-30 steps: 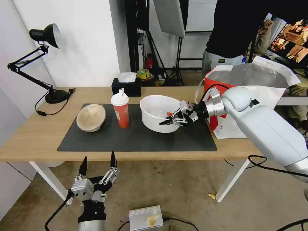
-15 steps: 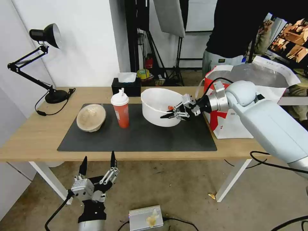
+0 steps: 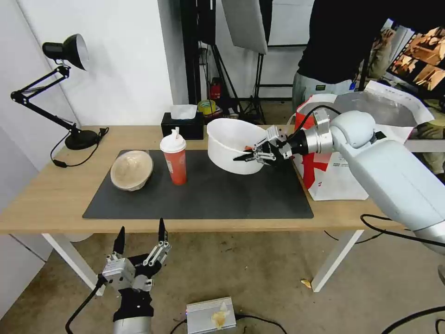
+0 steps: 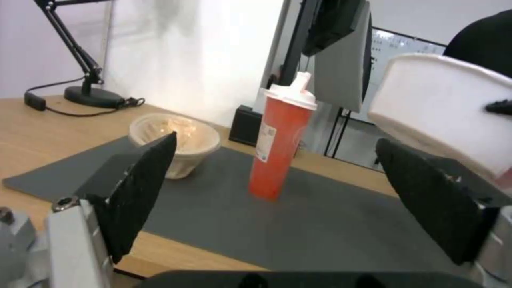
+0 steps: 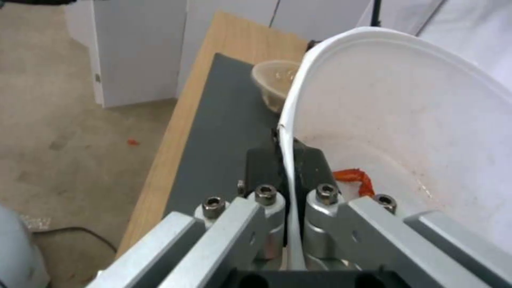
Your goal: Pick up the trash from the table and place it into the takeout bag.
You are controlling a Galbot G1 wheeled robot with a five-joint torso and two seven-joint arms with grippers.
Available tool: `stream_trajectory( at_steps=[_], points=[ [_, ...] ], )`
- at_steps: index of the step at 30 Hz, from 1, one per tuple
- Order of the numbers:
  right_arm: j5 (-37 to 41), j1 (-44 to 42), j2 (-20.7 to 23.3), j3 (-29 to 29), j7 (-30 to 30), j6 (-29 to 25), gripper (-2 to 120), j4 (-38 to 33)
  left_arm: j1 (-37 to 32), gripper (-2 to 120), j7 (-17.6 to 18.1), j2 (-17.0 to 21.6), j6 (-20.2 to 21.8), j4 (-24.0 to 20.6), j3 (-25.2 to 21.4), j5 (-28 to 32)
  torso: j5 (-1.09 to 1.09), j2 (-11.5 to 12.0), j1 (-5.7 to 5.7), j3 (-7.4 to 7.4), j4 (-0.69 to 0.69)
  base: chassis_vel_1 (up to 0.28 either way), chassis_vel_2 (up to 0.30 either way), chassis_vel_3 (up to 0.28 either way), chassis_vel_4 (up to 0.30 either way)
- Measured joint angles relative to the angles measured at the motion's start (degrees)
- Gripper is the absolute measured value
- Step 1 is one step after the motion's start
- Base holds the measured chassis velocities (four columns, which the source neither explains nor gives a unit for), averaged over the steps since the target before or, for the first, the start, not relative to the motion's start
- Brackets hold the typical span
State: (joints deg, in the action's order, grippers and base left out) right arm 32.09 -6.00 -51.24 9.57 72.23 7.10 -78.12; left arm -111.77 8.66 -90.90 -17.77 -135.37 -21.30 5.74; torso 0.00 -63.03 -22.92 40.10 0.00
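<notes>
My right gripper (image 3: 248, 156) is shut on the rim of the white plastic bowl (image 3: 233, 144), holding it tilted above the dark mat (image 3: 194, 197). In the right wrist view the bowl's wall (image 5: 395, 120) runs between my closed fingers (image 5: 261, 164), with a red scrap (image 5: 353, 178) inside. The red cup (image 3: 174, 158) with its white lid and the beige pulp bowl (image 3: 131, 170) stand on the mat to the left; both also show as the cup (image 4: 280, 148) and pulp bowl (image 4: 179, 142) in the left wrist view. The takeout bag (image 3: 359, 139) stands open at the table's right end. My left gripper (image 3: 140, 237) is held open in front of the table's front edge, higher than the table top.
A black tissue box (image 3: 182, 123) sits at the back of the table (image 3: 51, 195) and a black desk lamp (image 3: 69, 93) at the back left. A person in dark clothes stands behind the bag. A small metal box (image 3: 211, 315) lies on the floor.
My right gripper has lifted the white bowl off the mat and carried it up and slightly right, toward the bag. The left arm has stayed put.
</notes>
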Motion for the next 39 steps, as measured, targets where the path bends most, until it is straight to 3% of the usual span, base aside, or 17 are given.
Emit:
stream_trajectory(
  at_steps=[39],
  points=[
    [2.8,5.9,-1.0,-1.8,-2.3,-0.1,0,3.6,0.0,100,-1.8,-0.3,-0.4,0.2,0.5,-0.4,0.0,0.0,0.0,0.0,0.01,0.0,0.0,0.0,0.0]
  ],
)
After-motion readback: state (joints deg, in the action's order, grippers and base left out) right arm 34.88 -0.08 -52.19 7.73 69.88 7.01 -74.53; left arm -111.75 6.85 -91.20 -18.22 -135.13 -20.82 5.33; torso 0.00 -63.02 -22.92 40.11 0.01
